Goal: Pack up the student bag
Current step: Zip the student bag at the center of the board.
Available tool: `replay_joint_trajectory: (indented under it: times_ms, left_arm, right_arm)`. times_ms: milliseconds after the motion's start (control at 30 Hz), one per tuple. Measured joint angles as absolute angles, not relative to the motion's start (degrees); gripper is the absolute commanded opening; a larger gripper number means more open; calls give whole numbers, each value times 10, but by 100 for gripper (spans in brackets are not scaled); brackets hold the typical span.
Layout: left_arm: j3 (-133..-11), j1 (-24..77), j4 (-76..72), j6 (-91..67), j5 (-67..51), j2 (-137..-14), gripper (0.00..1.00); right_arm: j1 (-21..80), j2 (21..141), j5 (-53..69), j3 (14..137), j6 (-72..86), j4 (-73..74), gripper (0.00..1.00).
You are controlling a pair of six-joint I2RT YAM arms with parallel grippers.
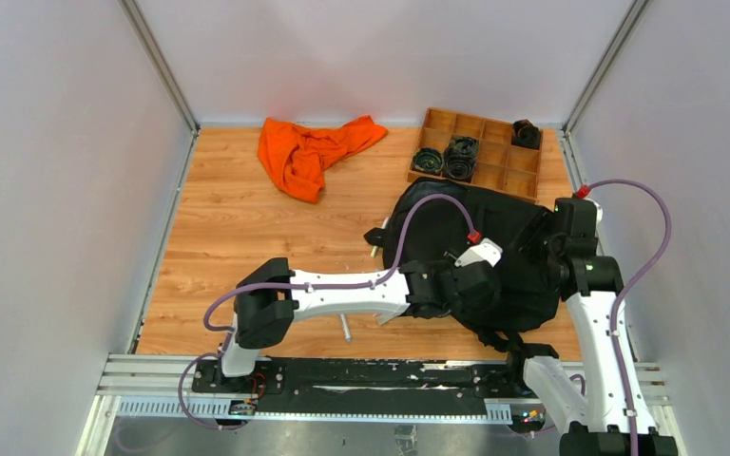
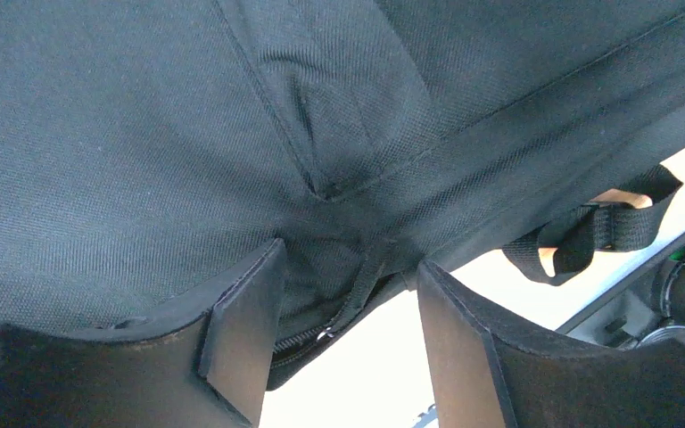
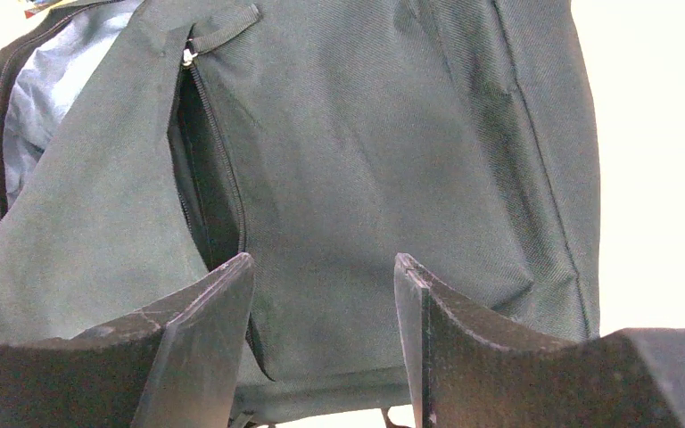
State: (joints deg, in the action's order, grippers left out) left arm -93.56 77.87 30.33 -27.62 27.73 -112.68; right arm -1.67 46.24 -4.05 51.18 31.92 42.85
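At the near edge of the student bag (image 1: 494,247), my left gripper (image 2: 348,276) straddles its zipper (image 2: 308,339), spread; my right gripper (image 3: 323,272), also spread, faces the pocket slit (image 3: 203,169).

The student bag (image 1: 509,233) overruns both wrist views (contents unseen)

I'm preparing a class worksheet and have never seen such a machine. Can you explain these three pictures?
Two robot arms are bolted at the near edge of a wooden table. The overhead picture looks down on both; the other two come from cameras on each wrist. On the table lie a black student bag, an orange cloth and a wooden tray with dark round items. The left tool and right tool are both open at the bag, holding nothing.
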Motion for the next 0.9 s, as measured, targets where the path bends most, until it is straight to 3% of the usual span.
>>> replay_joint_trajectory:
  times_ms: [67, 433, 767, 900]
  left_arm:
    - [-935, 779, 310, -281, 277, -1130, 55]
    - [-935, 782, 333, -308, 312, -1130, 0]
    - [-915, 777, 344, -331, 324, -1077, 0]
    - [-853, 750, 318, -345, 288, -1012, 0]
  right_arm:
    - [-17, 459, -41, 512, 320, 429, 62]
    - [-17, 459, -21, 506, 324, 415, 61]
    - [-17, 459, 84, 469, 302, 385, 66]
    - [-12, 455, 156, 453, 281, 384, 69]
